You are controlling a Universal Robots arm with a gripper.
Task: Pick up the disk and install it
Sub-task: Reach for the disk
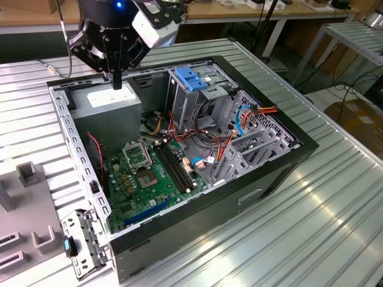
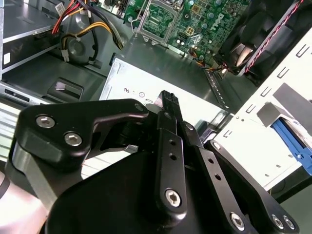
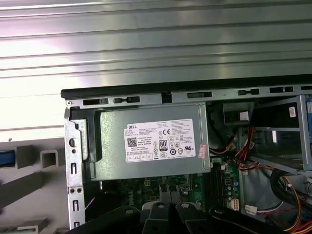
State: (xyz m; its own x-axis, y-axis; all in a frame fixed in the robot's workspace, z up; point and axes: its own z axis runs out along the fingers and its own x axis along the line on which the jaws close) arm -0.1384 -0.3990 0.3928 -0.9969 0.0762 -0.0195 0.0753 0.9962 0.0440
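Observation:
My gripper (image 1: 117,82) hangs over the far corner of the open computer case (image 1: 281,164), just above the grey power-supply box (image 1: 111,107). Its black fingers (image 2: 168,100) are pressed together with nothing between them. In the first wrist view the power-supply box (image 3: 151,144) and its white sticker lie straight below me. The disk is partly in view. Its blue edge (image 2: 292,141) shows beside grey fixture blocks outside the case.
Inside the case lie the green motherboard (image 1: 146,176), loose coloured cables (image 1: 209,119) and a metal drive cage (image 1: 191,104) topped by a blue plastic bracket (image 1: 191,78). Grey fixture blocks (image 1: 27,173) stand on the ribbed metal table (image 1: 311,227) at the exterior view's left.

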